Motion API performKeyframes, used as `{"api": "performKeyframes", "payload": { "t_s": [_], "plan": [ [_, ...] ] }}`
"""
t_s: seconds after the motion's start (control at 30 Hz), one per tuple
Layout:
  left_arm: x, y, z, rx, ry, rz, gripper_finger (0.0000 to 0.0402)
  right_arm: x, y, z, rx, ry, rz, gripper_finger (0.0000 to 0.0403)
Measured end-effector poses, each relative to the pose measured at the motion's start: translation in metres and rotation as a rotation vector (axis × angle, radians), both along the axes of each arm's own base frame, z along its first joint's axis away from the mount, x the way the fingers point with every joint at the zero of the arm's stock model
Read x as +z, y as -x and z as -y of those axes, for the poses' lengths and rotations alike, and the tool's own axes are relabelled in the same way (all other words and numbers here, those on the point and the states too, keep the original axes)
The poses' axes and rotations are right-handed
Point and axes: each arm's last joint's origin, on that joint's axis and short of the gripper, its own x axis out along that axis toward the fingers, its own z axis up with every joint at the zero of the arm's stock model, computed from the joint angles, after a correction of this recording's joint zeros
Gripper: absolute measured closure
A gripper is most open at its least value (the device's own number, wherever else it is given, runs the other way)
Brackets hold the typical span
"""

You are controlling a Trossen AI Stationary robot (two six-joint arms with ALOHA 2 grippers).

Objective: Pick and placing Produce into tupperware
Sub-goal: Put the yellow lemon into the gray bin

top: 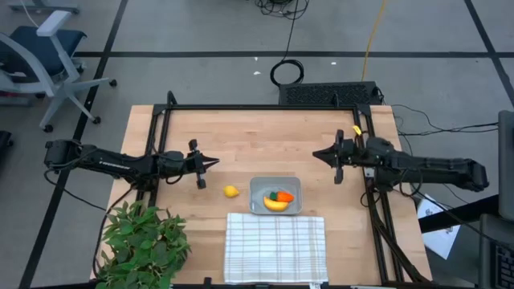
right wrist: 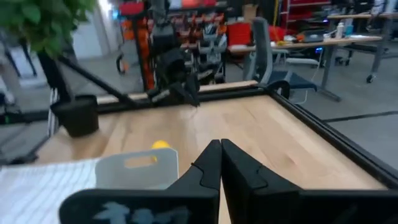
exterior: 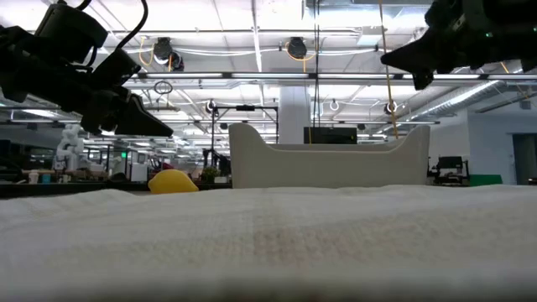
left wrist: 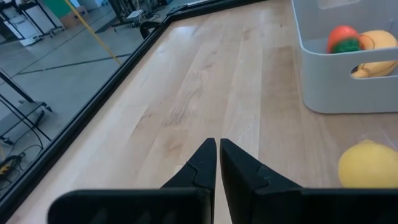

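Note:
The grey tupperware [top: 275, 195] sits on the wooden table just beyond the checked cloth; the banana [top: 275, 205] and the carrot [top: 282, 196] lie inside it, also seen in the left wrist view as banana [left wrist: 376, 56] and carrot [left wrist: 342, 38]. The round yellow fruit [top: 231, 191] rests on the table left of the container, near my left gripper [top: 214, 163], which hovers shut above the table a little to the fruit's far left. My right gripper [top: 316, 154] hangs shut above the table, to the far right of the container.
A white checked cloth [top: 275, 247] lies at the near edge, and a leafy green plant [top: 143, 245] stands at the near left corner. A black frame [top: 265, 107] runs along the table's far edge and sides. Bare wood lies between the two grippers.

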Motion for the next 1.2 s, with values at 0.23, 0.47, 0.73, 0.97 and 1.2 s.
{"api": "performKeyframes", "payload": {
  "t_s": [0.23,0.47,0.73,0.97,1.2],
  "plan": [
    [0.0,0.0,0.0,0.002,-0.002,0.001,0.0376,-0.019,0.001,-0.005,0.0,-0.048,-0.04,0.0403],
    [0.0,0.0,-0.001,0.049,-0.02,0.0,0.0376,-0.021,0.006,-0.016,0.079,0.001,0.013,0.0403],
    [0.0,0.0,-0.001,0.055,-0.002,0.006,0.0376,-0.023,0.016,-0.017,0.099,0.054,0.075,0.0403],
    [0.0,0.0,-0.001,0.061,0.03,0.016,0.0376,-0.041,0.016,-0.016,0.093,0.063,0.098,0.0403],
    [0.0,0.0,-0.001,0.057,0.023,0.013,0.0376,-0.037,0.017,-0.016,0.09,0.106,0.172,0.0403]
  ]
}}
